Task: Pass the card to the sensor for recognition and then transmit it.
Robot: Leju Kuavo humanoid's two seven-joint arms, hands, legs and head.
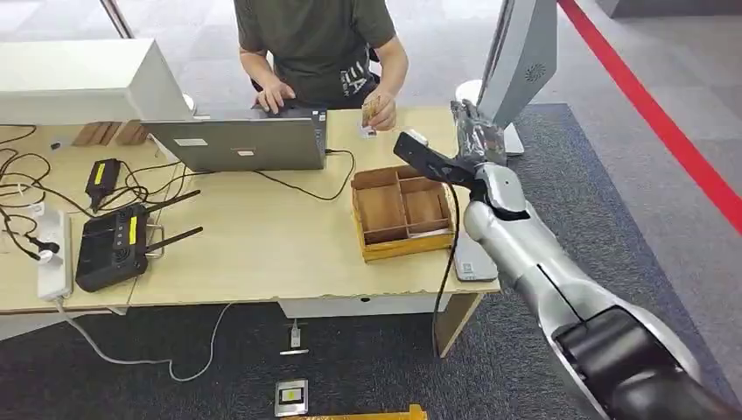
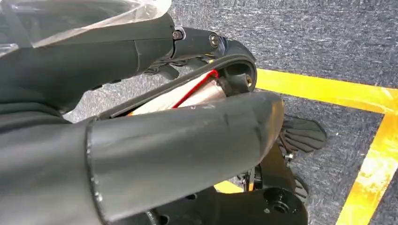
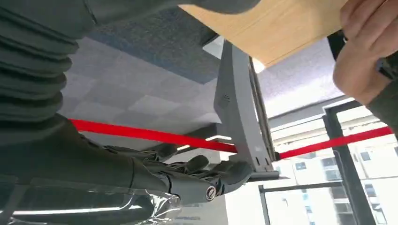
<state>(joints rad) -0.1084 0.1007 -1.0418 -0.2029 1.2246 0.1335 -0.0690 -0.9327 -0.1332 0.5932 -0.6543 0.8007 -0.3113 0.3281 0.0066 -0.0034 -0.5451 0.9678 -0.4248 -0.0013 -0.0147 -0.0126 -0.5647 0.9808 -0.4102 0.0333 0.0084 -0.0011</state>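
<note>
One arm is at work: the right hand (image 1: 477, 133) stands raised over the table's (image 1: 262, 254) far right corner, just beside the grey upright sensor (image 1: 518, 52). Its fingers (image 3: 202, 165) stretch out loosely with nothing between them, as a hand does either side of a handover. The left hand (image 2: 178, 140) hangs low over the carpet; I cannot tell how its fingers lie.

A small tan thing, which I judge to be the card (image 1: 370, 107), is pinched in the person's hand (image 1: 381, 112) at the far edge, left of the robot's hand (too small to be sure). That fits a card already passed across, or one about to be offered. The wooden tray (image 1: 407, 248) sits nearer.
</note>
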